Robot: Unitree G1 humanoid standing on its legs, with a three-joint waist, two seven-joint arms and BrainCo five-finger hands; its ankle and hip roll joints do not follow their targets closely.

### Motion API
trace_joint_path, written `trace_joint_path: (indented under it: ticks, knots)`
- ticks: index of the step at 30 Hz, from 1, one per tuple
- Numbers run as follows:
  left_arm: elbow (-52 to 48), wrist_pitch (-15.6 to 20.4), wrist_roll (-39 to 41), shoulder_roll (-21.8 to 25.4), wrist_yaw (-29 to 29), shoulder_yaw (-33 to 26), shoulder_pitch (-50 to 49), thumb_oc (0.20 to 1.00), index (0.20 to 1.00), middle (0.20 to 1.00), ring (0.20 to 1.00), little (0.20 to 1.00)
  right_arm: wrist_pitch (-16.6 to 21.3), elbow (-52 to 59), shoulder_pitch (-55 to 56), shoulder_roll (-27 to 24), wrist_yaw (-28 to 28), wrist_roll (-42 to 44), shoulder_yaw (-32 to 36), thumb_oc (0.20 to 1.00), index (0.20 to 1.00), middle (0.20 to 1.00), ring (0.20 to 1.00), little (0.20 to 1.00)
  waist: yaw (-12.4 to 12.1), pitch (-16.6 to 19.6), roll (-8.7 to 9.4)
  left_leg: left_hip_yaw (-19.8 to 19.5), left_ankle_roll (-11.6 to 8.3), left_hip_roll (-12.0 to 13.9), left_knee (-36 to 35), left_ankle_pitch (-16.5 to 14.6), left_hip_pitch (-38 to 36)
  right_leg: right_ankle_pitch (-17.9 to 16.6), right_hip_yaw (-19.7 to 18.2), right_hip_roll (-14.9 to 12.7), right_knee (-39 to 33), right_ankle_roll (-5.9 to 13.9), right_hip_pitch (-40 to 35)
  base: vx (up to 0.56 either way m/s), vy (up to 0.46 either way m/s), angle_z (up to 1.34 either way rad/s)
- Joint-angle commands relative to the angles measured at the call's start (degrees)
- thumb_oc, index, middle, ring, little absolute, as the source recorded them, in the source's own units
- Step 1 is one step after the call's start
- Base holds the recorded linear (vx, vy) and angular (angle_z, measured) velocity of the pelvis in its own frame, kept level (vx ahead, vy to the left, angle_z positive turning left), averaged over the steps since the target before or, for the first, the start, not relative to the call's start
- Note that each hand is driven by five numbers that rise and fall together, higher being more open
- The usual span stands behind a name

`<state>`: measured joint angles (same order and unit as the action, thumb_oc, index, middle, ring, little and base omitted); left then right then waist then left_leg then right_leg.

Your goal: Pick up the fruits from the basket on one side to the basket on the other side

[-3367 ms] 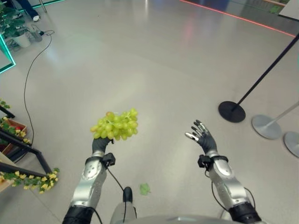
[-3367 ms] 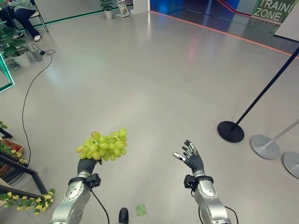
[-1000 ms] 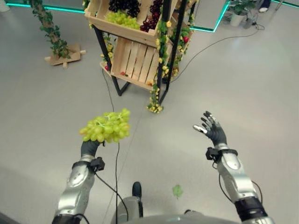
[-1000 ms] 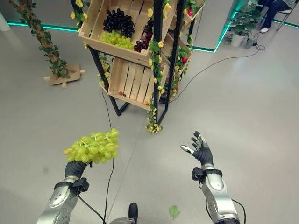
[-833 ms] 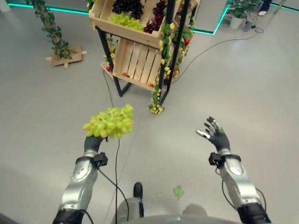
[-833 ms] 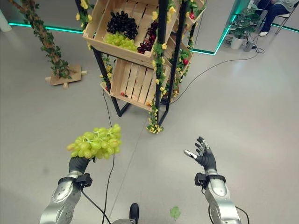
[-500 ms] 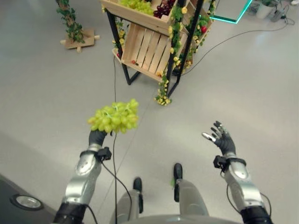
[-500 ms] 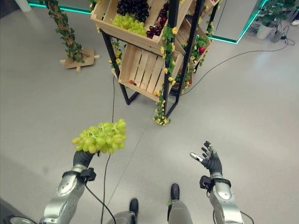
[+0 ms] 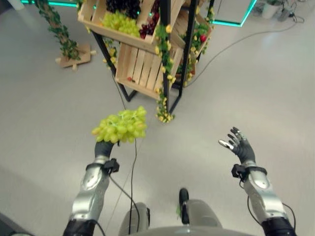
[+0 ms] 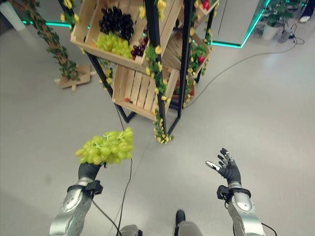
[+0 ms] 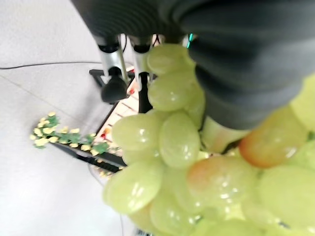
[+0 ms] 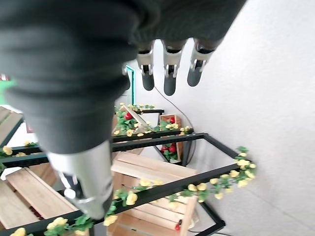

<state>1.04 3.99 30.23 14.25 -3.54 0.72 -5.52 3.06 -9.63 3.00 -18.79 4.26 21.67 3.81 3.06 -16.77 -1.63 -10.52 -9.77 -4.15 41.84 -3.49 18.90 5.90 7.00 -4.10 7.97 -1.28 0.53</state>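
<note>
we see the left hand (image 9: 103,148) raised above the grey floor (image 9: 44,128), its fingers curled up under a bunch of green grapes (image 9: 120,126) and gripping it from below. the bunch is large and tight, wider than the hand that carries it, made of many pale yellow-green oval grapes with a glossy skin. in the left wrist view the grapes (image 11: 167,162) press right against the dark cover of the hand, and a few of them there have an orange-red blush while the rest are plain green.

the right hand (image 10: 228,170) is held up on the other side, well apart from the bunch, with its fingers spread and fairly straight and nothing in them; the right wrist view shows the fingers (image 12: 169,69) reaching out, with the flowered rack and its crates in view beyond them.

ahead of both hands stands a black metal rack (image 10: 185,54) wound with yellow flowers and green leaves. its tilted upper wooden crate (image 10: 84,34) holds more green grapes (image 10: 112,44) with dark purple grapes (image 10: 114,20) beside them, and a lower wooden crate (image 10: 140,91) sits beneath. red fruit (image 10: 201,59) shows on the rack's far side. the carried bunch hangs in the air in front of the rack, not touching it.
</note>
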Motion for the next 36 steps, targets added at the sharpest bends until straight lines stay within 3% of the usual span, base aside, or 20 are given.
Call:
trace_joint_path:
  ticks: [1, 2, 3, 4, 5, 7, 9, 10, 16, 17, 20, 21, 22, 23, 24, 26, 28, 29, 32, 36]
  knots:
    - [-7.71, 4.87, 1.53, 2.13, -0.7, -5.65, 1.12, 0.2, 0.2, 0.2, 0.2, 0.2, 2.92, 1.17, -2.79, -1.79, 0.65, 1.5, -0.31, 1.0, 1.0, 1.0, 1.0, 1.0, -1.23, 2.0, -0.02, -0.55, 2.66, 2.56, -14.27, -3.97, -2.04, 6.15, -3.91, 1.05, -6.36, 4.61, -3.69, 0.24, -0.01, -0.11]
    - [-7.73, 4.87, 1.52, 2.07, -0.72, -5.62, 1.04, 0.2, 0.2, 0.2, 0.2, 0.2, 2.98, 1.09, -2.76, -1.85, 0.66, 1.5, -0.36, 1.0, 1.0, 1.0, 1.0, 1.0, -1.39, 2.03, 0.21, -0.41, 2.44, 2.69, -15.74, -3.55, -2.94, 6.23, -4.1, 0.97, -6.26, 4.39, -3.77, 0.42, 0.027, -0.07]
    - [-8.07, 5.16, 1.68, 2.25, -0.88, -5.41, 0.87, 0.2, 0.2, 0.2, 0.2, 0.2, 2.9, 1.02, -2.67, -2.35, 0.8, 1.03, -0.66, 1.0, 1.0, 1.0, 1.0, 1.0, -2.2, 2.22, -0.83, -2.14, 0.94, 5.08, -25.35, 1.05, -3.27, 7.84, -4.65, 2.33, -6.35, 4.55, -5.58, 0.2, -0.004, -0.03]
    - [-8.07, 5.17, 1.67, 2.21, -0.89, -5.37, 0.85, 0.2, 0.2, 0.2, 0.2, 0.2, 2.9, 1.01, -2.64, -2.4, 0.8, 1.03, -0.65, 1.0, 1.0, 1.0, 1.0, 1.0, -2.18, 2.17, -0.77, -2.16, 0.81, 5.14, -26.2, 1.48, -3.75, 7.82, -4.63, 2.31, -6.36, 4.45, -5.67, 0.38, 0.076, -0.13]
    - [-8.12, 5.39, 1.48, 2.24, -0.81, -5.54, 1.04, 0.2, 0.2, 0.2, 0.2, 0.2, 2.62, 1.0, -2.55, -3.06, 0.96, 0.44, -0.35, 1.0, 1.0, 1.0, 1.0, 1.0, -2.25, 2.45, -1.25, -1.44, -0.61, 8.03, -30.89, 4.57, -2.83, 9.23, -4.57, 2.04, -6.4, 4.97, -7.9, 0.19, 0.043, -0.32]
    - [-8.16, 5.32, 1.36, 2.29, -0.78, -5.7, 0.95, 0.2, 0.2, 0.2, 0.2, 0.2, 2.47, 0.97, -2.45, -3.16, 0.9, 0.15, -0.33, 1.0, 1.0, 1.0, 1.0, 1.0, -2.39, 2.5, -1.11, -0.41, -0.85, 8.16, -30.64, 4.85, -2.59, 9.5, -4.44, 1.46, -6.56, 5.2, -9.12, 0.27, 0.094, -0.3]
    - [-8.26, 4.98, 2.5, 2.26, -0.11, -6.3, 0.24, 0.2, 0.2, 0.2, 0.2, 0.2, 1.9, 1.13, -2.23, -2.5, 0.11, -0.3, -0.61, 1.0, 1.0, 1.0, 1.0, 1.0, -2.86, 3.4, -0.84, -0.29, -0.26, 7.3, -29.22, 2.99, -3.9, 10.77, -5.17, 0.87, -5.76, 5.56, -10.74, 0.28, 0.131, -0.17]
    - [-8.44, 4.88, 2.5, 2.21, 0.02, -6.48, -0.15, 0.2, 0.2, 0.2, 0.2, 0.2, 1.65, 1.36, -1.64, -1.9, -0.46, -0.61, -0.34, 1.0, 1.0, 1.0, 1.0, 1.0, -2.97, 3.89, -0.85, 0.28, -0.42, 7.52, -30.98, 4.1, -4.48, 10.82, -4.73, 0.43, -5.84, 5.79, -11.52, 0.21, 0.159, -0.22]
    - [-8.39, 4.48, 1.98, 4.69, -0.55, -7.84, -0.35, 0.2, 0.2, 0.2, 0.2, 0.2, 0.56, 1.81, -0.47, -0.34, -1.69, -1.37, 0.57, 1.0, 1.0, 1.0, 1.0, 1.0, -1.99, 6.06, 1.03, 3.39, 1.65, 7.64, -35.56, 2.96, -8.05, 9.08, -3.53, -1.95, 2.2, 9.47, -6.45, 0.18, 0.202, -0.09]
    - [-7.91, 4.37, 1.83, 5.44, -0.86, -7.8, -0.06, 0.2, 0.2, 0.2, 0.2, 0.2, 0.25, 1.88, -0.28, 0.0, -1.97, -1.64, 0.9, 1.0, 1.0, 1.0, 1.0, 1.0, -1.34, 6.27, 1.45, 4.05, 2.92, 6.95, -35.95, 2.11, -8.88, 7.92, -3.34, -2.93, 7.01, 10.9, -3.99, 0.1, 0.164, 0.07]
    - [-7.38, 4.01, 1.34, 6.18, -0.84, -7.83, 0.34, 0.2, 0.2, 0.2, 0.2, 0.2, -0.15, 1.77, -0.08, 0.59, -2.52, -1.84, 1.11, 1.0, 1.0, 1.0, 1.0, 1.0, -0.77, 6.34, 1.86, 4.39, 4.34, 5.88, -35.9, 0.88, -9.71, 6.23, -3.87, -3.81, 12.62, 12.06, -0.76, 0.15, 0.265, -0.07]
    - [-7.46, 3.9, 1.11, 6.88, -0.82, -7.97, 0.6, 0.2, 0.2, 0.2, 0.2, 0.2, -0.35, 2.03, 0.31, 0.94, -2.89, -2.23, 1.39, 1.0, 1.0, 1.0, 1.0, 1.0, 0.19, 5.68, 2.08, 4.56, 5.42, 4.87, -35.63, 0.03, -10.44, 1.14, -5.0, -4.33, 18.03, 12.97, 1.73, 0.06, 0.165, 0.01]
    - [-7.44, 3.9, 1.13, 6.91, -0.81, -8.0, 0.63, 0.2, 0.2, 0.2, 0.2, 0.2, -0.38, 2.06, 0.29, 0.98, -2.89, -2.24, 1.38, 1.0, 1.0, 1.0, 1.0, 1.0, 0.09, 5.71, 2.15, 4.69, 5.47, 4.83, -35.54, 0.03, -10.3, 1.2, -5.18, -4.38, 18.39, 13.02, 2.06, 0.07, 0.334, 0.11]
    - [-7.52, 4.36, 1.14, 8.05, -1.12, -8.28, 1.48, 0.2, 0.2, 0.2, 0.2, 0.2, 0.09, 1.98, -0.2, 1.21, -2.82, -2.18, 0.92, 1.0, 1.0, 1.0, 1.0, 1.0, 0.64, 4.04, 1.37, 5.29, 6.37, 4.85, -35.11, -0.41, -10.65, -2.88, -5.65, -4.65, 23.17, 13.79, 6.31, 0.0, 0.173, 0.09]
    - [-7.45, 4.4, 1.15, 8.05, -1.12, -8.31, 1.58, 0.2, 0.2, 0.2, 0.2, 0.2, 0.11, 1.95, -0.3, 1.21, -2.81, -2.19, 0.91, 1.0, 1.0, 1.0, 1.0, 1.0, 0.56, 4.02, 1.37, 5.4, 6.38, 4.88, -35.06, -0.45, -10.55, -2.84, -5.78, -4.62, 23.4, 13.79, 6.56, 0.05, 0.247, -0.09]
    - [-8.37, 5.12, 1.99, 8.94, -1.4, -8.78, 2.71, 0.2, 0.2, 0.2, 0.2, 0.2, 0.11, 1.21, -2.03, 1.38, -2.05, -2.75, -0.35, 1.0, 1.0, 1.0, 1.0, 1.0, -0.38, 3.41, 0.61, 7.08, 5.77, 6.3, -35.19, -1.52, -11.58, -1.87, 1.37, -10.41, 17.02, 12.87, 8.48, 0.09, 0.116, -0.33]
    - [-9.11, 5.34, 2.95, 10.27, -0.96, -9.06, 3.27, 0.2, 0.2, 0.2, 0.2, 0.2, 0.07, 0.34, -3.5, 1.19, -1.75, -2.48, -0.46, 1.0, 1.0, 1.0, 1.0, 1.0, -0.93, 2.89, 1.34, 7.78, 5.6, 5.75, -34.57, -2.14, -11.29, -1.85, 6.13, -12.3, 9.56, 12.2, 6.97, 0.06, 0.02, -0.2]
    - [-9.11, 5.33, 2.99, 10.35, -0.93, -9.1, 3.32, 0.2, 0.2, 0.2, 0.2, 0.2, 0.12, 0.21, -3.63, 1.24, -1.75, -2.46, -0.46, 1.0, 1.0, 1.0, 1.0, 1.0, -0.9, 2.85, 1.34, 7.74, 5.61, 5.8, -34.61, -2.14, -11.32, -2.07, 6.27, -12.2, 9.04, 12.22, 6.68, 0.04, -0.011, -0.22]
    - [-11.0, 5.62, 3.75, 10.55, 0.18, -9.0, 3.02, 0.2, 0.2, 0.2, 0.2, 0.2, 0.42, -0.9, -4.62, 0.6, -1.67, -2.07, -0.84, 1.0, 1.0, 1.0, 1.0, 1.0, -1.68, 4.5, 2.79, 9.35, 5.24, 4.92, -33.19, -3.37, -9.64, -0.91, 6.58, -11.09, -2.91, 12.51, 1.36, 0.04, -0.011, 0.08]
    - [-13.15, 5.9, 6.7, 10.01, 0.7, -9.38, 2.97, 0.2, 0.2, 0.2, 0.2, 0.2, 0.45, -1.67, -5.34, -0.16, -1.93, -1.54, -0.83, 1.0, 1.0, 1.0, 1.0, 1.0, -1.95, 6.11, 3.12, 9.77, 5.18, 4.97, -32.14, -3.9, -9.04, -1.08, 6.29, -10.85, -4.35, 12.33, 0.7, 0.05, -0.023, -0.24]
